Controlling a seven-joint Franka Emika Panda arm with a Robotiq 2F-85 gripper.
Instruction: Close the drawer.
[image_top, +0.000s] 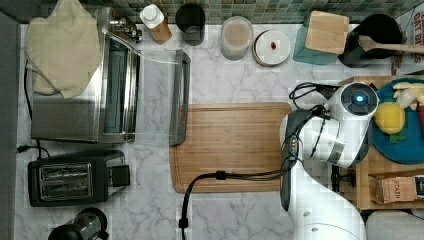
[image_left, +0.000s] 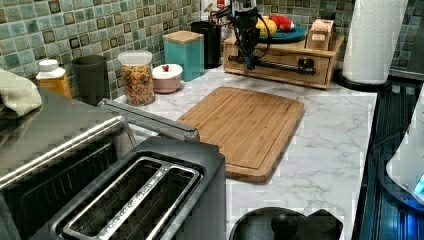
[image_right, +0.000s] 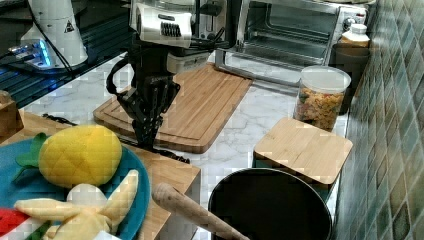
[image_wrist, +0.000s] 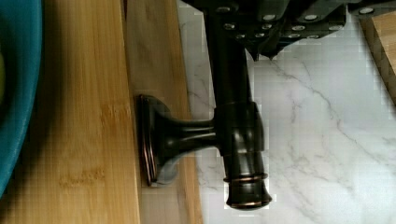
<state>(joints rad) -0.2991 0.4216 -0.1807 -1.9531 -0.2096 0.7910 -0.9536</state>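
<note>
Left view. The drawer (image_left: 285, 74) sits in the wooden stand on the far side of the counter (image_left: 330, 130), at 12 o'clock from the cutting board (image_left: 245, 125) and under the wooden top (image_left: 280, 44) that carries the blue plate (image_left: 290, 35). Its front looks level with the stand, or very nearly. The hand (image_left: 250, 60) hangs at the 9 o'clock end of the long dark handle (image_left: 280, 64), touching it or just beside it.

Right view. The hand points down just off the wooden top's edge, between 1 and 2 o'clock from the plate. We cannot tell whether it is open or closed.

Wrist view. The handle's bar and post fill the middle, with the hand's body right over the bar. The pale drawer front lies between the wooden top and the marble counter. We see no open tray and no gap.

Top view. The arm (image_top: 330, 135) hangs over the stand's edge at 9 o'clock from the plate.

We judge that the closing push is at its end or close to it. The next move calls for a short straight press into the stand if any slack is left, then a clean retreat from the handle.
</note>
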